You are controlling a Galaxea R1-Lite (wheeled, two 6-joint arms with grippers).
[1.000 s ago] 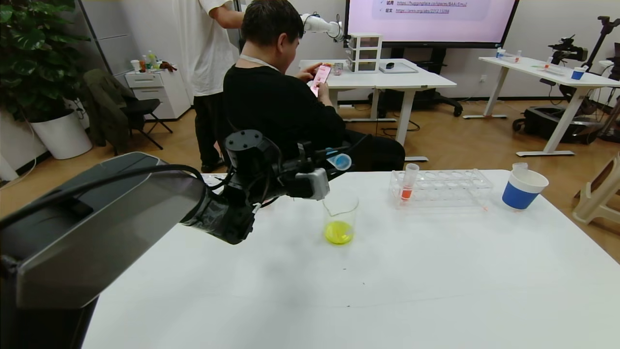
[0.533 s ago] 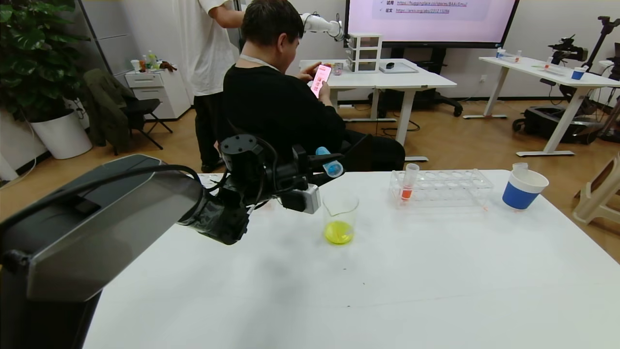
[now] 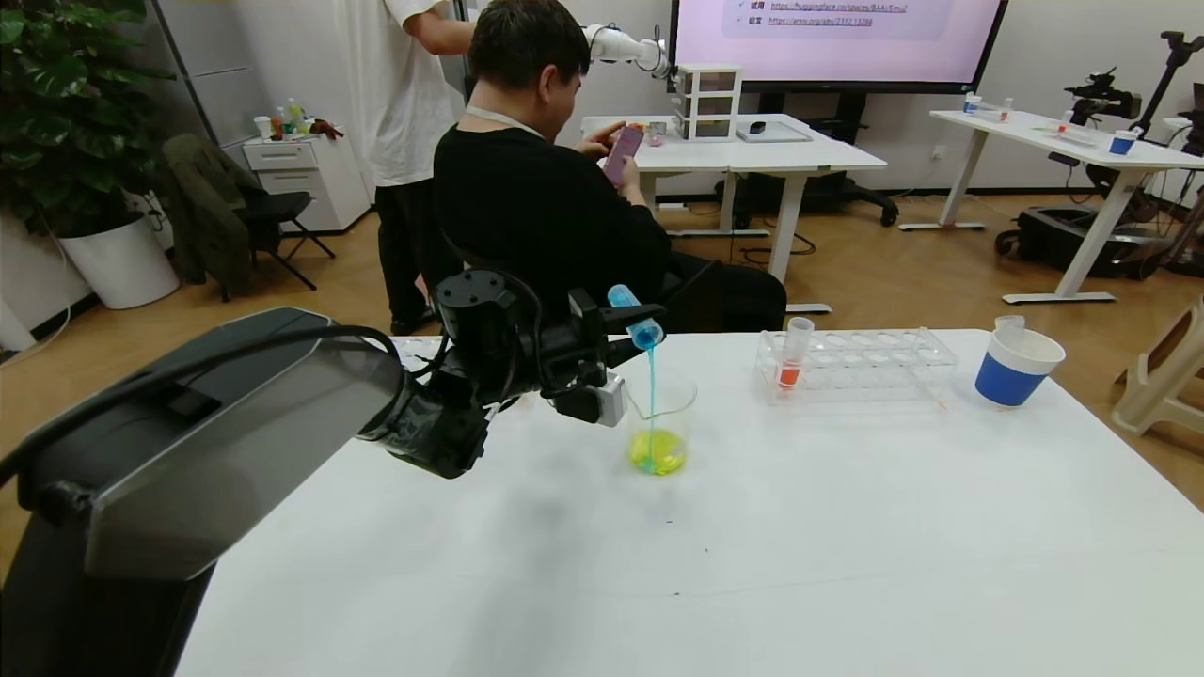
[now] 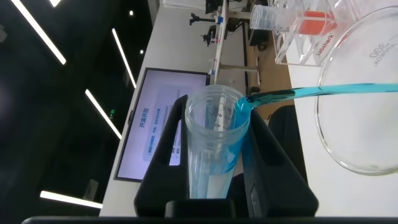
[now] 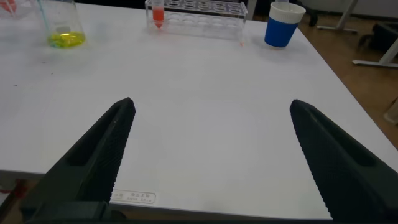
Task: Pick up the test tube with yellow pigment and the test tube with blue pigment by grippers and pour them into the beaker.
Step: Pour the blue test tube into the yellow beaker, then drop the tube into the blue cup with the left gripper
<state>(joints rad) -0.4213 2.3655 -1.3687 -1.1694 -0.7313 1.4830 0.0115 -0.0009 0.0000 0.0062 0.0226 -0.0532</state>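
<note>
Head view high, facing table (image 3: 752,564); wrist views close, low; all share beaker (image 3: 658,423).

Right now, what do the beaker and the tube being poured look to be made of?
The beaker: clear, glossy, probably glass; printed graduations show through its wall. The test tube with blue pigment: clear, slightly cloudy, likely plastic, held tilted between the left gripper's fingers, pouring.
</note>
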